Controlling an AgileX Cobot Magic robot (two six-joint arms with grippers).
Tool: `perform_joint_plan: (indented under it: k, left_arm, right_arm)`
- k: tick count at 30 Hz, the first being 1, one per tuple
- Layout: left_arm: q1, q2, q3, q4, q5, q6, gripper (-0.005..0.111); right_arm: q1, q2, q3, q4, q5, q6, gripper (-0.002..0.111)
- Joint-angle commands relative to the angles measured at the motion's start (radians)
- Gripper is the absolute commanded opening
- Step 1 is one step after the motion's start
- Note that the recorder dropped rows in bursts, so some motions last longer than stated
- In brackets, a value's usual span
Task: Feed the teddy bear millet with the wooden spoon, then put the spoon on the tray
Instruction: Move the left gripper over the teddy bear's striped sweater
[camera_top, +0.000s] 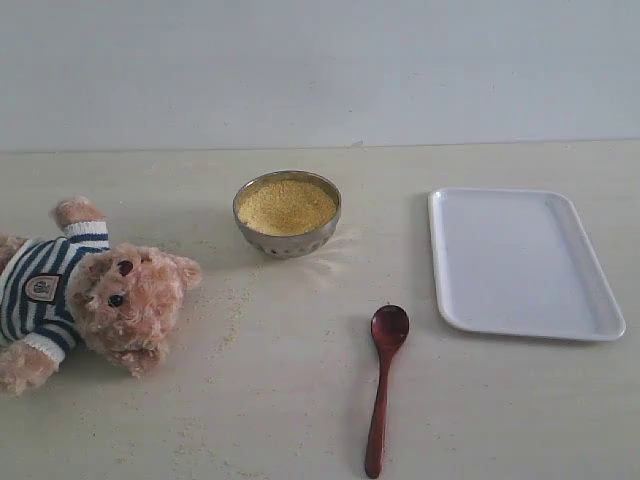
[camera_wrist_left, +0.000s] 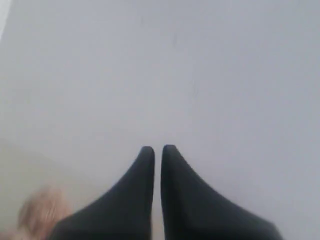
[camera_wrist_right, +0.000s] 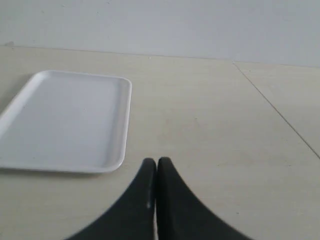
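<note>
One teddy bear (camera_top: 90, 290) is lying face-up at the left of the counter (camera_top: 520, 420), its chest badge (camera_top: 42, 288) too small to read. One steel bowl (camera_top: 287, 243) is holding the millet (camera_top: 286, 206) at centre. One wooden spoon (camera_top: 383, 385) is lying nearer the camera, close to one empty white tray (camera_top: 520, 262). The left hand (camera_wrist_left: 157, 149) and right hand (camera_wrist_right: 156, 161) are each pressed together, holding nothing.
</note>
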Motion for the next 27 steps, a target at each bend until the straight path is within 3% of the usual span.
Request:
perform_joint_plan:
  k: [1,3,6,8,10,11,14,17,20,23,27]
  left_arm:
    - [0.003,-0.003,-0.013,-0.041,-0.503,-0.065,0.005]
    - [0.003,-0.002,-0.088,-0.043,-0.509,-0.065,0.005]
    - [0.003,0.09,-0.249,0.0,-0.335,-0.056,0.005]
    - [0.003,0.187,-0.382,0.121,-0.125,-0.041,0.005]
    - [0.003,0.327,-0.545,0.301,0.211,-0.041,0.005]
    - [0.0,0.404,-0.604,0.321,0.38,-0.036,0.005]
    - [0.0,0.616,-0.775,0.304,0.754,0.125,0.005]
    - [0.0,0.805,-0.867,0.093,0.999,0.441,0.005]
    - [0.0,0.949,-0.902,-0.181,1.119,0.771,0.005]
    - [0.0,1.074,-0.907,-0.359,1.145,1.021,0.005]
    - [0.0,1.231,-0.925,-0.331,1.134,1.125,0.007]
  right_arm:
    - [0.001,-0.004,-0.001,0.002,-0.008,-0.007,0.001]
    - [0.001,-0.004,-0.001,0.002,-0.008,-0.007,0.001]
    - [0.001,-0.004,-0.001,0.002,-0.008,-0.007,0.001]
    - [0.001,-0.004,-0.001,0.002,-0.008,-0.007,0.001]
    - [0.001,-0.004,-0.001,0.002,-0.008,-0.007,0.001]
    - [0.001,-0.004,-0.001,0.002,-0.008,-0.007,0.001]
    - [0.001,-0.004,-0.001,0.002,-0.008,-0.007,0.001]
    - [0.001,-0.004,-0.001,0.002,-0.008,-0.007,0.001]
    - [0.001,-0.004,-0.001,0.002,-0.008,-0.007,0.001]
    - [0.001,-0.004,-0.001,0.002,-0.008,-0.007,0.001]
    - [0.001,-0.004,-0.001,0.002,-0.008,-0.007,0.001]
